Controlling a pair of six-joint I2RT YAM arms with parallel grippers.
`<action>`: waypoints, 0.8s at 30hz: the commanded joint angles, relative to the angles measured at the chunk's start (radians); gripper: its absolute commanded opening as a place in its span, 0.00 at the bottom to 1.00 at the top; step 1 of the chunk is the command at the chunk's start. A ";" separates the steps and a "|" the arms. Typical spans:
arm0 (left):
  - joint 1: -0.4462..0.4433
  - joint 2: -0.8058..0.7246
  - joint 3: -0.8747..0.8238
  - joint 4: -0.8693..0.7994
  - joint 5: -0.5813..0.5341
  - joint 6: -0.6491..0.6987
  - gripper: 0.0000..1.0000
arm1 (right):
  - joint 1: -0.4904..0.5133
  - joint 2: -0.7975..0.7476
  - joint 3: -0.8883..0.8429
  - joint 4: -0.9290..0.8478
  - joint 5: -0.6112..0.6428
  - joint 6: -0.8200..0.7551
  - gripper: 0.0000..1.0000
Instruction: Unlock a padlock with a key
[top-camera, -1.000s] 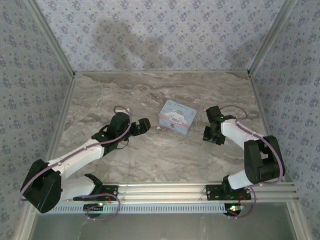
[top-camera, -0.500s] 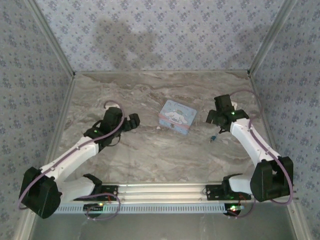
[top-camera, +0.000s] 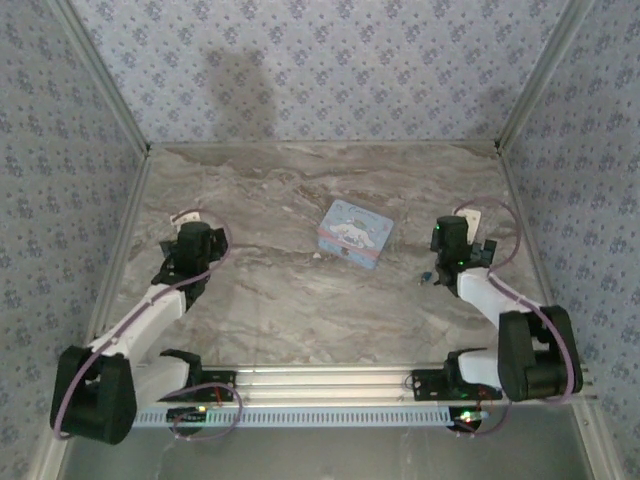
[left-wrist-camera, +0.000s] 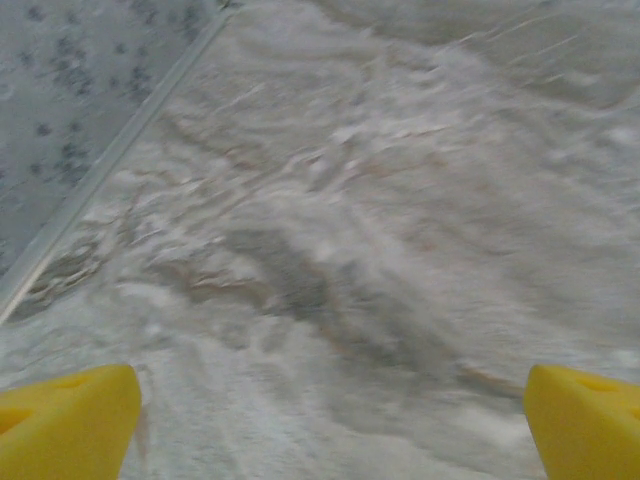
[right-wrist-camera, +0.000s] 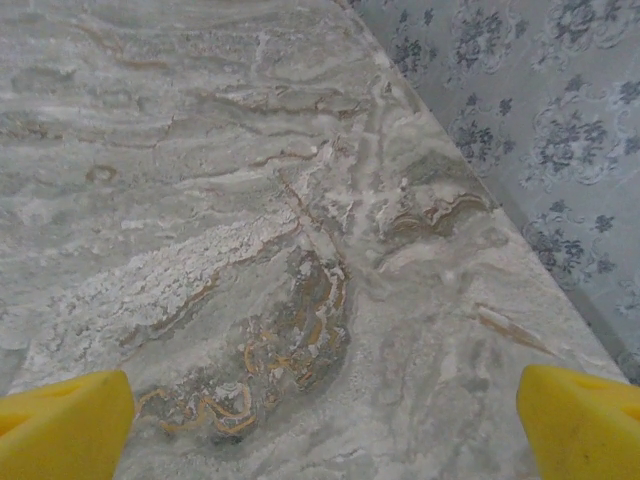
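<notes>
**Both claws wide and empty; padlock loose on the marble**

Marble table (top-camera: 300, 190): bare slab with patterned walls on three sides.

Left gripper (top-camera: 188, 242): over the left side of the table, well apart from everything. Its wrist view shows the yellow fingertips (left-wrist-camera: 65, 420) spread fully with nothing between them.

Right gripper (top-camera: 453, 238): also open and empty, pads (right-wrist-camera: 580, 425) at the frame corners over bare marble near the right wall.

Pale blue tin (top-camera: 355, 232): lies flat mid-table between the arms, apart from the padlock. It should not block an approach from the right.

Padlock (top-camera: 427, 277): a dark speck with a bluish glint, lying on the table just beside the right gripper, between the tin and the right arm.

- Handling (judged): rigid, light and smooth, so likely to skate on marble under a glancing touch.
- Grip (judged): pinch across the body's flat faces, leaving the keyhole and shackle free.
- Key: cannot make one out; too small to tell.
</notes>
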 joint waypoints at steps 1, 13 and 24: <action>0.082 0.080 -0.048 0.274 0.004 0.095 0.98 | -0.005 0.059 -0.072 0.331 0.036 -0.077 1.00; 0.204 0.378 -0.191 0.892 0.289 0.198 0.98 | -0.097 0.259 -0.198 0.833 -0.329 -0.163 1.00; 0.188 0.449 -0.116 0.818 0.213 0.195 0.98 | -0.114 0.233 -0.150 0.698 -0.369 -0.146 1.00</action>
